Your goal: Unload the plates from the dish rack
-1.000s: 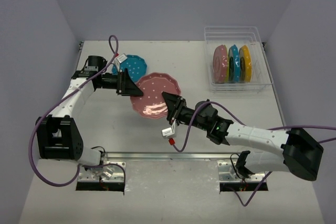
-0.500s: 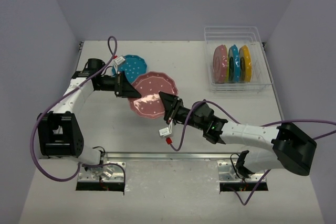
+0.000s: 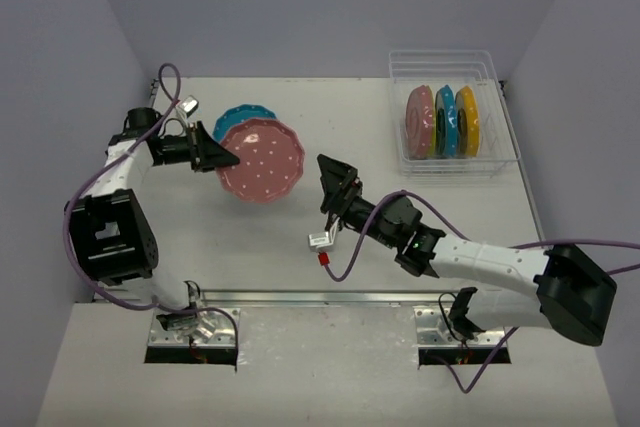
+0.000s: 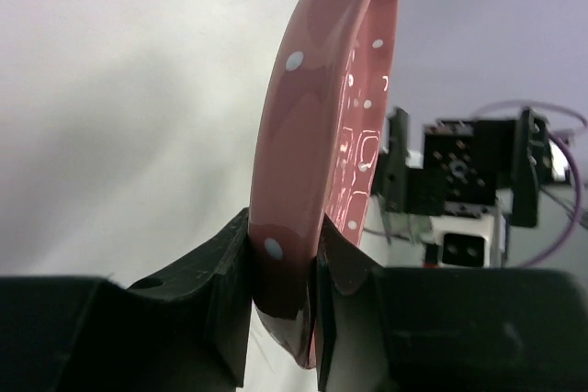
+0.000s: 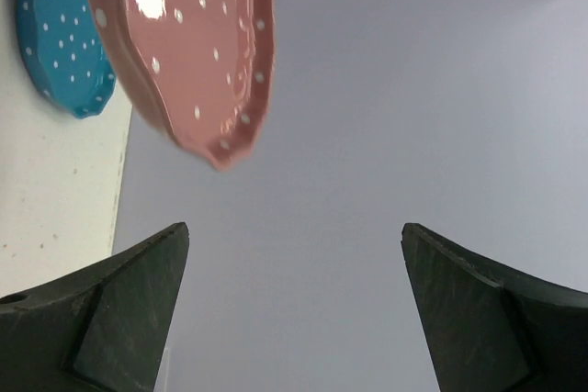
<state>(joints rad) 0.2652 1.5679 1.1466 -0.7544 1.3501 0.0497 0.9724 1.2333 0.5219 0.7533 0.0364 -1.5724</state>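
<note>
My left gripper (image 3: 226, 158) is shut on the rim of a pink dotted plate (image 3: 262, 160), which hangs tilted above the table. In the left wrist view both fingers clamp the left gripper (image 4: 285, 274) on the pink plate's (image 4: 312, 135) edge. A blue plate (image 3: 238, 117) lies flat on the table, partly under the pink one. My right gripper (image 3: 336, 177) stands open and empty to the right of the pink plate. The right wrist view shows the right gripper (image 5: 294, 229) wide open, the pink plate (image 5: 184, 43) and the blue plate (image 5: 60, 34) beyond it. The clear dish rack (image 3: 505, 142) holds upright pink (image 3: 419, 120), blue (image 3: 446, 121) and orange-yellow (image 3: 468, 119) plates.
A white tag with a red connector (image 3: 322, 247) dangles from the right wrist cable. Purple cables loop around both arms. A metal rail (image 3: 330, 299) runs along the near table edge. Walls close in the left, right and far sides.
The right gripper has opened, let go of the pink plate and drawn back. The left gripper has shut on the plate and carried it left, over the blue plate.
</note>
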